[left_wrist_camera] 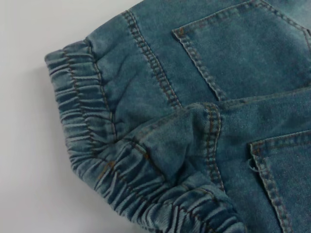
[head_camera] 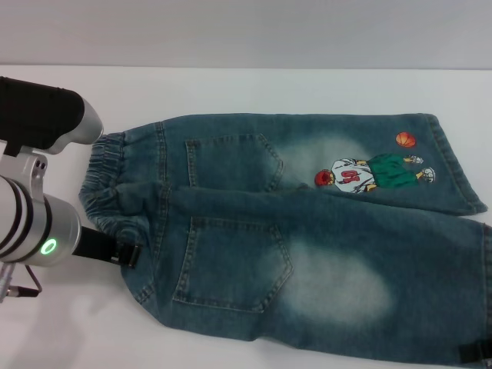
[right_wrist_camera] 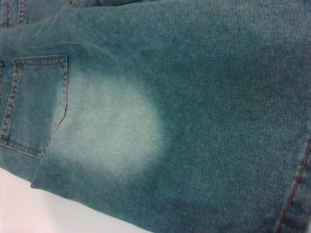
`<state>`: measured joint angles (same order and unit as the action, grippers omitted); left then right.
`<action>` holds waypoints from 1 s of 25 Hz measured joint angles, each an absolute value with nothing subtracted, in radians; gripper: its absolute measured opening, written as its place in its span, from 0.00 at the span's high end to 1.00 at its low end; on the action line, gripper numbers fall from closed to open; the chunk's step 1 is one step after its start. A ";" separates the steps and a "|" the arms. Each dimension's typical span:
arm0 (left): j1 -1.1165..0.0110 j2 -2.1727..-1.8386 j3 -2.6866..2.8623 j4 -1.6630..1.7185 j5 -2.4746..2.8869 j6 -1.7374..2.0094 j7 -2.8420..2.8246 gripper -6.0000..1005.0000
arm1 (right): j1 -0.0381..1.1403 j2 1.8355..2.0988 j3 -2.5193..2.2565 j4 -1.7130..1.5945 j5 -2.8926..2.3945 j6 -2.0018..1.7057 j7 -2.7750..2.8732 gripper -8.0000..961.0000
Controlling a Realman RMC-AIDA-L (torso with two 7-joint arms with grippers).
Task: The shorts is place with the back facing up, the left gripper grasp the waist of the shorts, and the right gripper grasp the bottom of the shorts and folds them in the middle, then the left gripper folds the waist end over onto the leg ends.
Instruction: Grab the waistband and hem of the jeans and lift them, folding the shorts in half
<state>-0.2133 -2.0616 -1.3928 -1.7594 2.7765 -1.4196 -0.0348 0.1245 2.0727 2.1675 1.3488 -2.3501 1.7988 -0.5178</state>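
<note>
Left gripper [head_camera: 127, 254] beside shorts [head_camera: 292, 231] — waistband [left_wrist_camera: 92, 141].

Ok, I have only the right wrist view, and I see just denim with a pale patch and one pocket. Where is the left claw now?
Observer: The left claw is at the elastic waistband, on the side of it nearer the robot.
Operator: And the shorts, are they folded?
Observer: Not yet. The shorts lie spread on the white table, with both back pockets showing.
Operator: Where does my right claw sit, then?
Observer: The right claw shows only as a black tip at the hem end of the near leg, at the edge of the head view.
</note>
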 joint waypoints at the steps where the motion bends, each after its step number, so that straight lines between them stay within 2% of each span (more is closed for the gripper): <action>1: -0.213 -2.062 -1.393 -1.759 2.777 -1.420 -0.035 0.81 | 0.127 2.073 2.168 1.344 -2.349 1.795 -0.520 0.36; 8: -0.213 -2.062 -1.393 -1.759 2.777 -1.421 -0.035 0.81 | 0.132 2.072 2.167 1.343 -2.346 1.785 -0.539 0.36; 19: -0.213 -2.062 -1.393 -1.759 2.777 -1.421 -0.033 0.81 | 0.139 2.072 2.168 1.348 -2.345 1.775 -0.603 0.59; 25: -0.214 -2.062 -1.393 -1.759 2.777 -1.420 -0.032 0.81 | 0.153 2.070 2.175 1.340 -2.274 1.787 -0.595 0.83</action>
